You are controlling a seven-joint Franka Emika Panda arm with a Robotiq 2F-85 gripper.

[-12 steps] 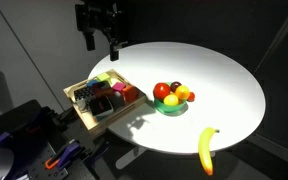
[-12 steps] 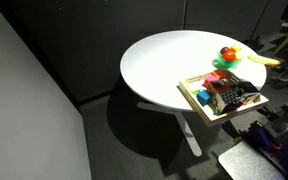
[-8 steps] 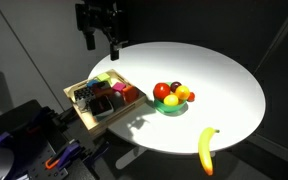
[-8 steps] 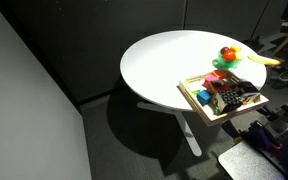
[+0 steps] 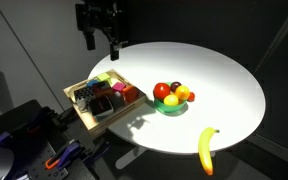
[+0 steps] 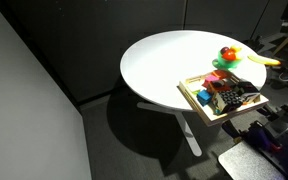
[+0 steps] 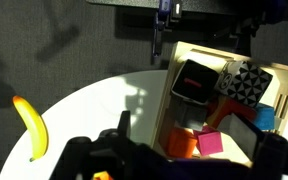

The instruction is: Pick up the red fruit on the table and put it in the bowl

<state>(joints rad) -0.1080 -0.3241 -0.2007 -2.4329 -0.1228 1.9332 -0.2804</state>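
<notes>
The round white table [image 5: 224, 75] carries a small green bowl [image 5: 170, 108] near its middle. A red fruit [image 5: 162, 91] lies in the bowl with orange and yellow fruits beside it. The bowl [image 6: 220, 64] and the red fruit [image 6: 227, 52] also show in the other exterior view. My gripper [image 5: 101, 44] hangs high above the wooden tray, with its fingers apart and nothing between them. In the wrist view the gripper [image 7: 189, 150] is a dark shape along the bottom edge. The bowl is out of the wrist view.
A square wooden tray [image 5: 88, 116] of blocks, one of them red [image 5: 130, 93], sits at the table's edge beside the bowl; it also shows in the wrist view [image 7: 170, 100]. A banana [image 5: 207, 150] lies near the front edge and appears in the wrist view [image 7: 29, 127].
</notes>
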